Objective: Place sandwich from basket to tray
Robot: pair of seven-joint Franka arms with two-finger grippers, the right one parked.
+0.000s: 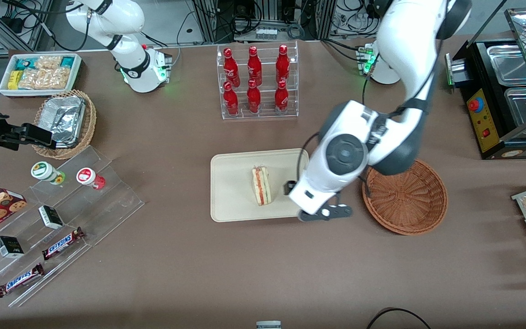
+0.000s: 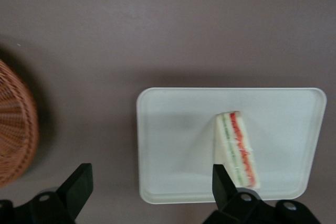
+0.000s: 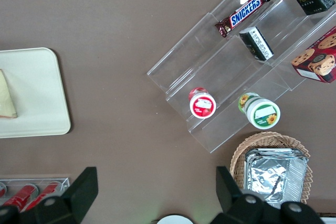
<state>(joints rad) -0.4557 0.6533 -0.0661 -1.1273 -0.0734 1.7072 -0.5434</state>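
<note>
On the tray (image 1: 233, 201), near its middle, the sandwich (image 1: 261, 185) lies flat with its red, orange and green filling edge showing; in the left wrist view the sandwich (image 2: 237, 148) rests on the tray (image 2: 173, 145) with nothing gripping it. At about three o'clock from the sandwich in the front view, the left arm's gripper (image 1: 306, 203) hangs over the tray's edge toward the basket (image 1: 404, 197), its fingers (image 2: 79, 182) spread wide apart and holding nothing. At three o'clock from the tray the basket sits on the brown table (image 1: 176, 256), while a clear rack of red bottles (image 1: 256, 82) stands at twelve o'clock from the tray.
</note>
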